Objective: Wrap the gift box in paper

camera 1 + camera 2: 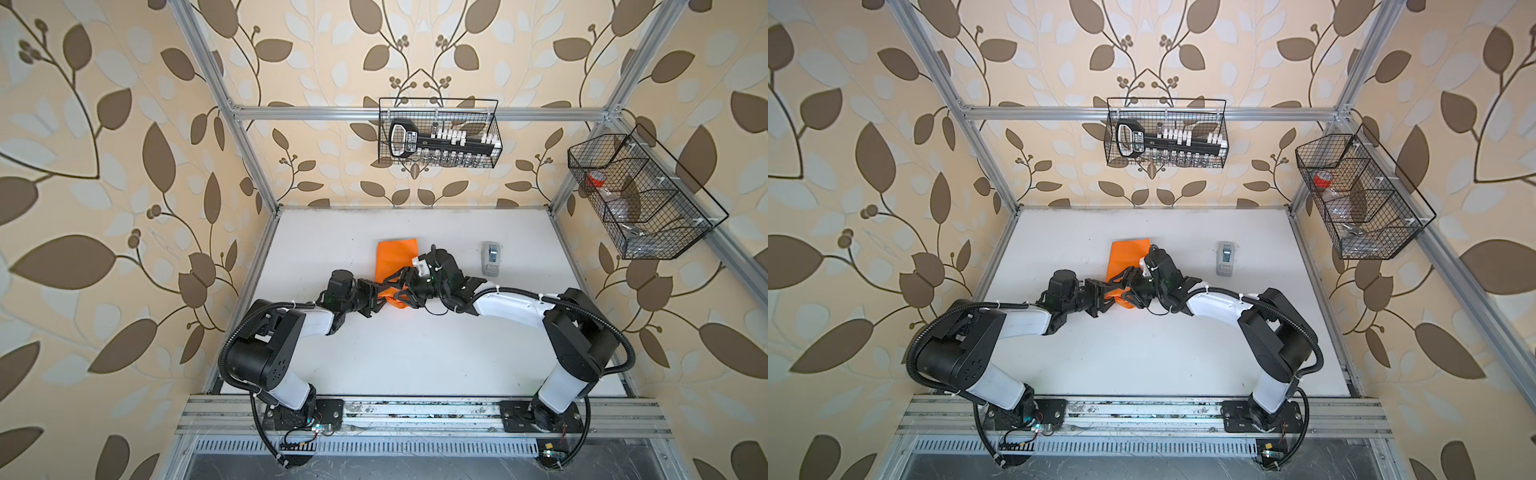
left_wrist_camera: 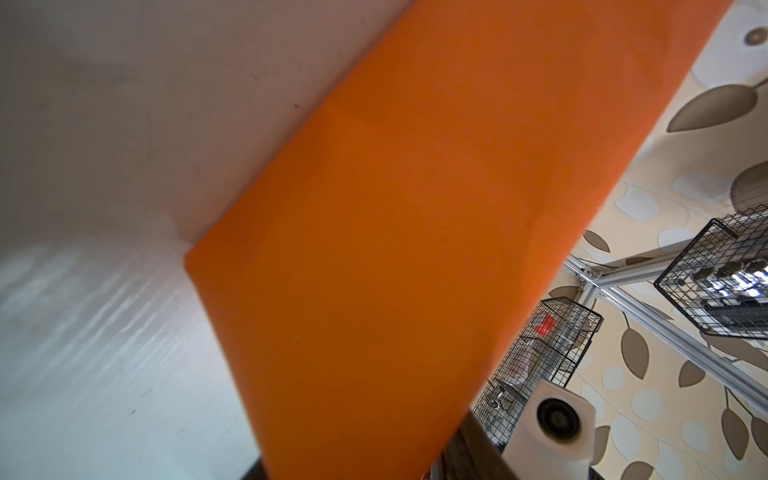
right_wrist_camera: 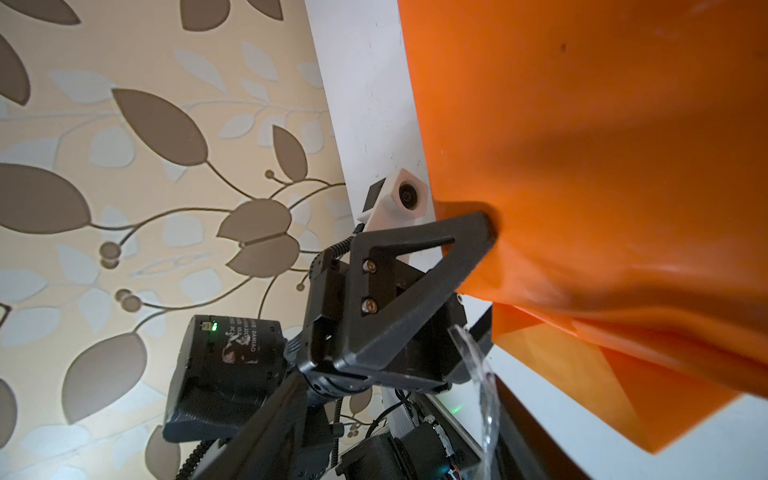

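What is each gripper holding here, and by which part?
The left gripper clamps the paper at its near, folded end, one finger denting it. Whether the right gripper grips anything cannot be told.

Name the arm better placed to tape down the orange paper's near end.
Right, probably: left gripper is clamped on the paper's near end; right gripper stands open beside it, clear tape strip hanging close.

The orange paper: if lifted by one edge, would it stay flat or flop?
Probably flop: in the right wrist view the paper dents and ripples where the left gripper squeezes it. It looks thin, so likely light; its lower layer folds sharply. Its slight sheen suggests it may slip.
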Controlling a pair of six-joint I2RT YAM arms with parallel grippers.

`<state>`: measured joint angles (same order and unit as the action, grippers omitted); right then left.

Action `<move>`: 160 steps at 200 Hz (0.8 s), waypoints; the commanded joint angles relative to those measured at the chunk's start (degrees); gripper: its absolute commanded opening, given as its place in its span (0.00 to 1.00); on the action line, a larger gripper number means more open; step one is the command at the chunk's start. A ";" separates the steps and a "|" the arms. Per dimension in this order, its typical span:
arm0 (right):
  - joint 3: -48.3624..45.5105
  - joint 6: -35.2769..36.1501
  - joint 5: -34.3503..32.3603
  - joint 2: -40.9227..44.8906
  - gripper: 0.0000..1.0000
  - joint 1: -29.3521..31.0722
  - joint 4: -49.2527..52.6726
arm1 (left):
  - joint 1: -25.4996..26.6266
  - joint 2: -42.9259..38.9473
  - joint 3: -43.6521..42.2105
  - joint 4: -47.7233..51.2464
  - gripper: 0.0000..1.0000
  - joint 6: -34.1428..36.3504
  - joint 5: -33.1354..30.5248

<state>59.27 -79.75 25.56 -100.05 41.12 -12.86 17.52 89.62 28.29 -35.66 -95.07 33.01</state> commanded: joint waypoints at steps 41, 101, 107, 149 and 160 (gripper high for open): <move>2.40 -2.49 2.34 -4.35 0.68 -1.11 -0.54 | -0.47 0.99 -1.31 1.07 0.41 -0.54 -0.41; 3.38 -4.06 3.99 -8.59 0.68 -1.97 -2.72 | -0.47 1.62 -1.18 0.50 0.41 -0.75 -0.32; 3.37 -4.19 4.11 -8.94 0.68 -1.95 -2.95 | -0.47 1.72 -1.22 0.45 0.41 -0.75 -0.32; 3.57 -4.38 4.25 -9.17 0.68 -2.27 -3.13 | -0.47 2.75 -1.40 -1.00 0.41 -1.32 -0.06; 3.41 -4.36 4.32 -8.78 0.68 -2.36 -3.13 | -0.47 2.99 -1.41 -1.25 0.41 -1.38 0.08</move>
<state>61.41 -81.91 29.04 -108.07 38.89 -15.64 17.52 90.94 27.97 -38.44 -95.50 33.19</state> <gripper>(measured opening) 0.679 0.412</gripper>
